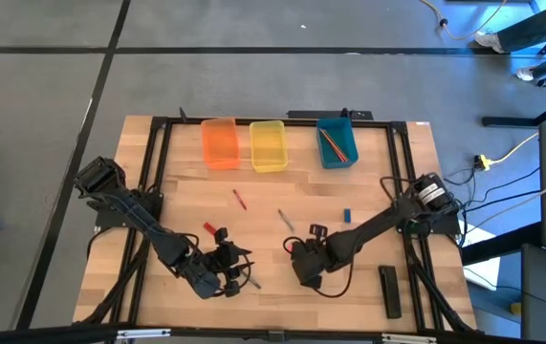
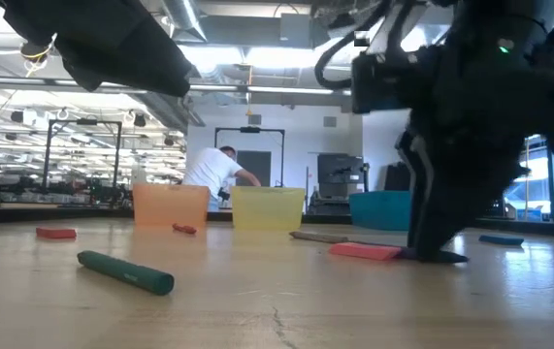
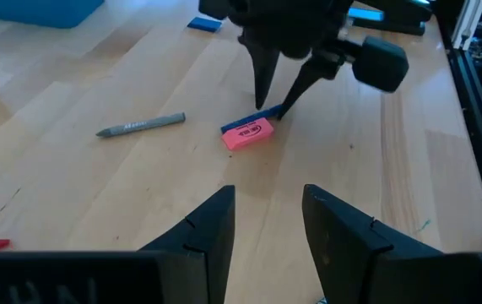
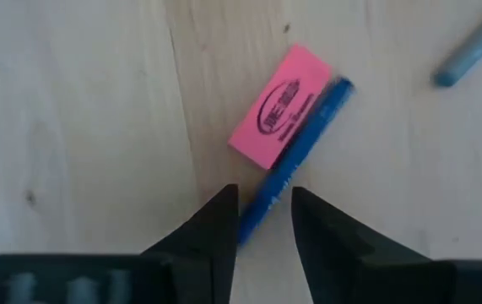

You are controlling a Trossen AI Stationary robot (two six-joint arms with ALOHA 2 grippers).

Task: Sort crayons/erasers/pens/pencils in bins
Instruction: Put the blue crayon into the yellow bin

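Observation:
My right gripper (image 4: 263, 221) points down at the table's near middle (image 1: 303, 266), fingers a little apart. The near end of a short blue stick (image 4: 295, 160) lies between its fingertips. The stick lies flat on the table against a pink eraser (image 4: 278, 116); both also show in the left wrist view (image 3: 247, 133). My left gripper (image 3: 268, 228) is open and empty, to the left of them (image 1: 225, 272). The orange bin (image 1: 220, 143), yellow bin (image 1: 268, 145) and teal bin (image 1: 337, 141) stand in a row at the far edge. The teal bin holds an orange pencil (image 1: 332, 143). My right gripper comes from above, pointing down, its fingers (image 4: 222, 226) across the blue stick's near end (image 4: 256, 218). The stick lies flat on the table beside the pink eraser. A gap shows on one side of the stick; I cannot tell whether the fingers touch it.
A grey crayon (image 3: 139, 127), a blue eraser (image 1: 346, 215), a red stick (image 1: 239, 199) and a red eraser (image 1: 208, 227) lie on the table's middle. A green crayon (image 2: 126, 271) lies near the front. A black flat bar (image 1: 390, 291) lies at the near right.

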